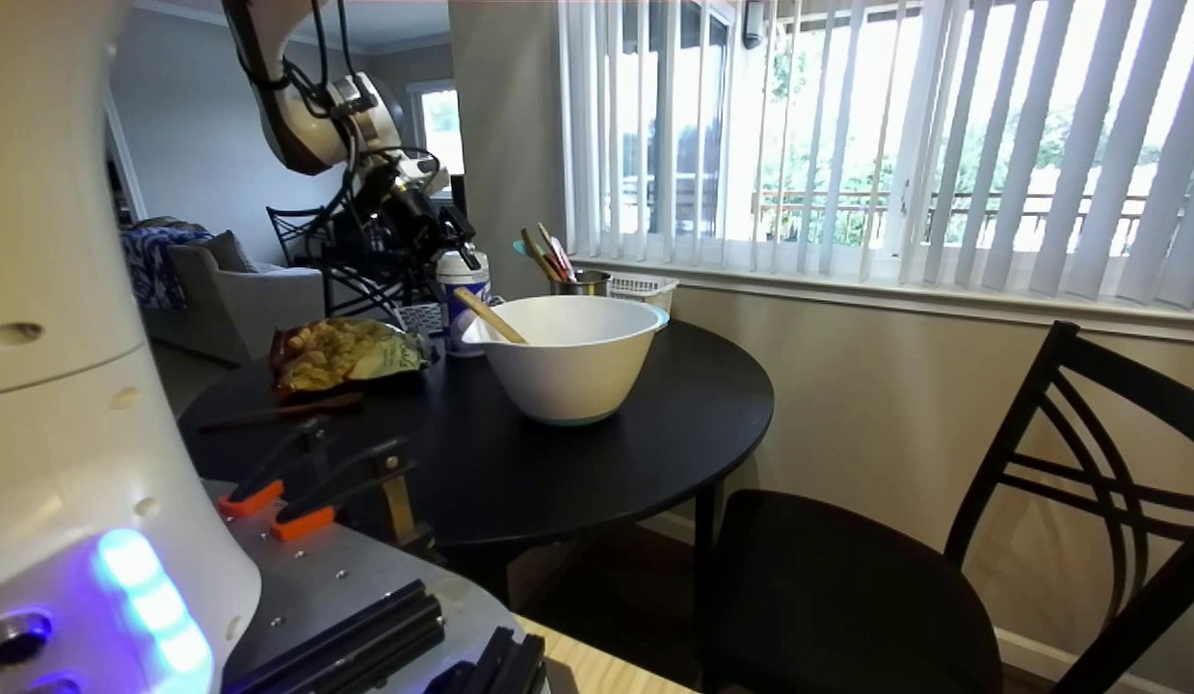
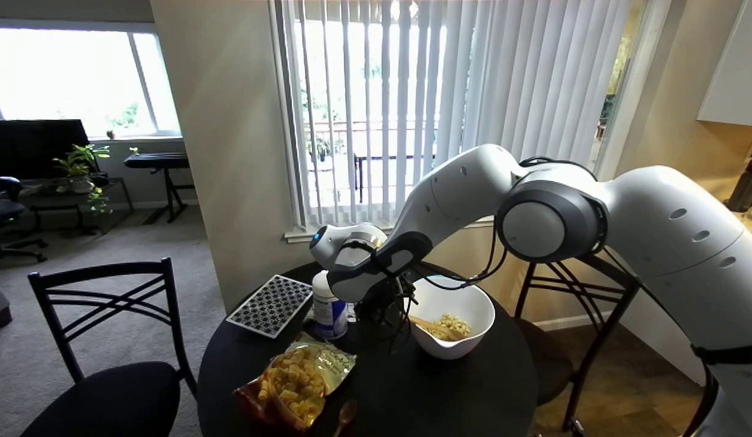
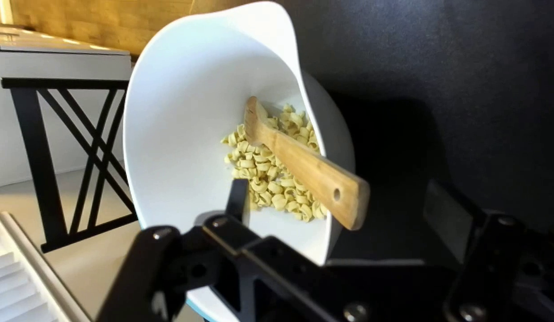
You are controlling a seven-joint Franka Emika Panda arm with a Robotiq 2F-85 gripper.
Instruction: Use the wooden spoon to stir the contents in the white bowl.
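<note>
The white bowl [image 1: 572,381] stands on the black round table; it also shows in an exterior view [image 2: 486,309] and in the wrist view [image 3: 183,112]. Small pale pasta pieces [image 3: 259,167] lie in its bottom. The wooden spoon [image 3: 303,163] leans inside, its head in the pasta and its handle end over the rim; it shows in both exterior views [image 1: 490,316] [image 2: 433,326]. My gripper [image 3: 344,208] is open and empty. Its fingers are either side of the handle end in the wrist view, apart from it. In an exterior view the gripper [image 1: 464,243] is above the handle end.
An open pasta bag [image 2: 297,382], a white and blue canister [image 2: 329,309] and a darker wooden spoon [image 1: 283,413] are on the table [image 1: 462,482]. A metal pot of utensils [image 1: 585,282] and a white basket [image 1: 650,289] stand behind the bowl. Chairs [image 1: 847,578] surround the table.
</note>
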